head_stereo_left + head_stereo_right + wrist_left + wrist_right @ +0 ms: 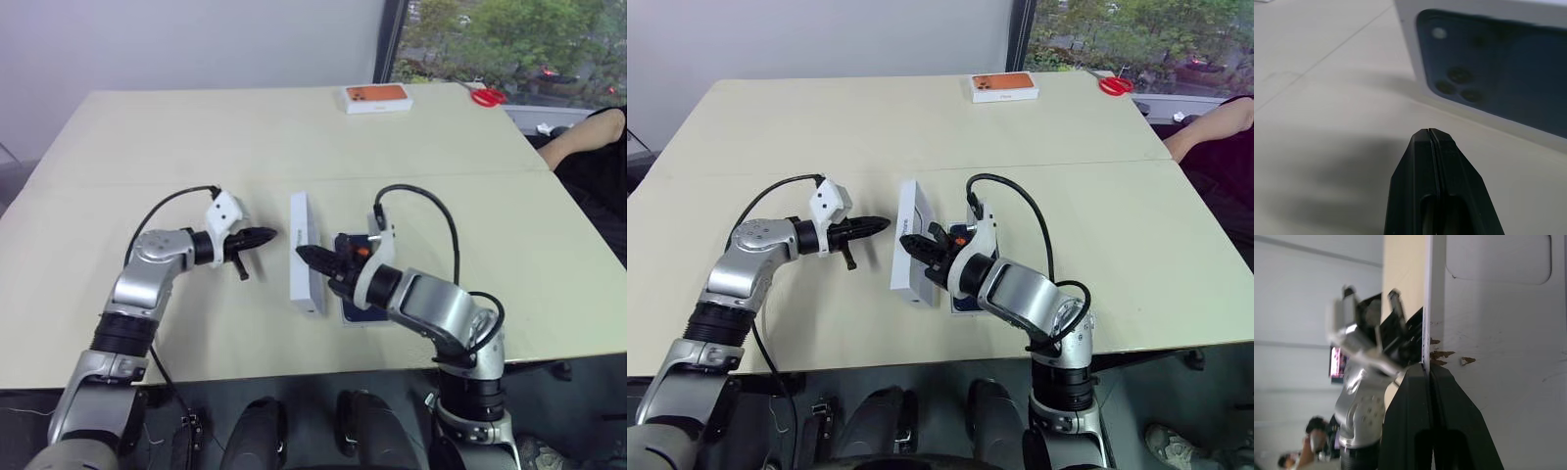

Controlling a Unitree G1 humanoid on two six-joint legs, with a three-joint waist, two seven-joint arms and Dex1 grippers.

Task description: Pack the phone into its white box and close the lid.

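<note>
Jaws of the right gripper (306, 256) are pinched on the rim of the lid (305, 253), holding it on edge above the desk (294, 137), its printed phone face toward the left gripper (268, 235), whose jaws are pressed together on nothing, just beside it. Beneath the right arm the base of the phone (351, 311) box lies on the desk. An orange-topped box (377, 98) sits at the far edge.

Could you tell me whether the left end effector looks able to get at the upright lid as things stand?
Probably yes. The left end effector is shut and points at the lid, which the right end effector grips on edge; only bare table lies between them.
</note>
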